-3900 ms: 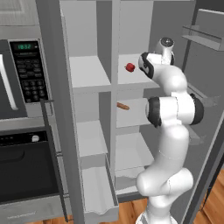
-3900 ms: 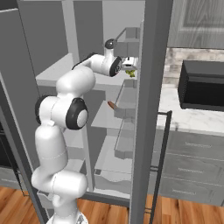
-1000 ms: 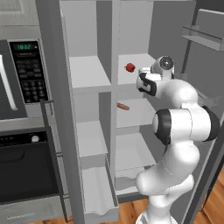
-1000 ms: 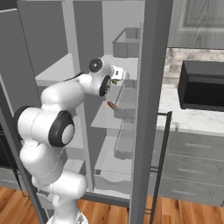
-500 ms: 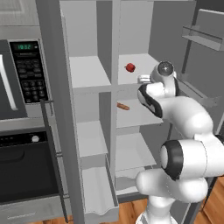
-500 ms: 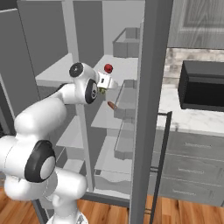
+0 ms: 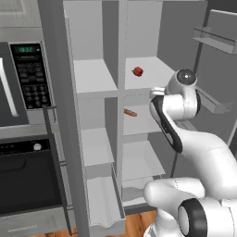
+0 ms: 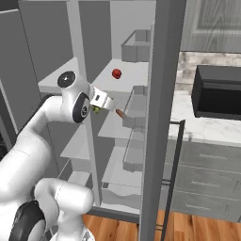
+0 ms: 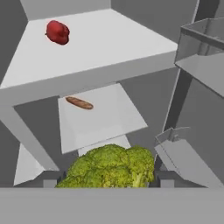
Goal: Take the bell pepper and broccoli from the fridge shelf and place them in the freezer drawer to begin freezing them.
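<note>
- The two-finger gripper (image 9: 107,181) is clamped on the lumpy yellow-green broccoli (image 9: 109,167), which sits between its dark tips, lifted clear of the fridge so it can travel to the freezer.
- Just beyond it, the flat white fridge shelf (image 9: 113,48) carries the small rounded red bell pepper (image 9: 57,32) at its far left, untouched and awaiting a second trip.
- One board lower lies a brown stick-shaped food (image 9: 79,103), no part of this job.
- Low on the left, the narrow, deep white freezer drawer (image 7: 102,206) stands pulled out, seemingly ready to receive the load.
</note>
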You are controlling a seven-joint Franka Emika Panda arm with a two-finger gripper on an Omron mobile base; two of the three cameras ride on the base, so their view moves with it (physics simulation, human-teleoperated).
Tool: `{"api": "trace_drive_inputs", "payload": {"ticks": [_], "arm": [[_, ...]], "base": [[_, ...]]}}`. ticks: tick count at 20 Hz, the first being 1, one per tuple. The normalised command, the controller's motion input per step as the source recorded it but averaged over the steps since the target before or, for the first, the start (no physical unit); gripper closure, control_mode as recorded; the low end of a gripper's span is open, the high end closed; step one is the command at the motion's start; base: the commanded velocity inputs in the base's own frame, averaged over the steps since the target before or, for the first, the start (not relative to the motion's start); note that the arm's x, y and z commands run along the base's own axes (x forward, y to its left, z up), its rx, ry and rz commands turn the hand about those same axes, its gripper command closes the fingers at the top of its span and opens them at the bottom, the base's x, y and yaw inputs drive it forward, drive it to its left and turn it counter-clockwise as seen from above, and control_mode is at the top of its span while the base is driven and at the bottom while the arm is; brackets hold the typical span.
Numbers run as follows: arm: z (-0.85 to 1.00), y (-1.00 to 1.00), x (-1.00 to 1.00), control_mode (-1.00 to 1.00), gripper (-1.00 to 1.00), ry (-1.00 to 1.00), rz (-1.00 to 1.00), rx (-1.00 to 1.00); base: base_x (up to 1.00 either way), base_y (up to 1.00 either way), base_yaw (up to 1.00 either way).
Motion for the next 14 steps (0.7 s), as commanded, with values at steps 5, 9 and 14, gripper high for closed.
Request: {"api": "trace_drive_inputs", "payload": {"ticks": [5,9,14], "arm": [[-0.34,0.35,-0.82,-1.0,1.0,0.1,0.0,0.05],[-0.24,0.24,-0.18,-1.0,1.0,0.18,0.0,0.03],[-0.15,0.11,-0.06,-1.0,1.0,0.17,0.01,0.05]], "base": [[0.0,0.0,0.0],[0.0,0.0,0.0],[0.0,0.0,0.0]]}}
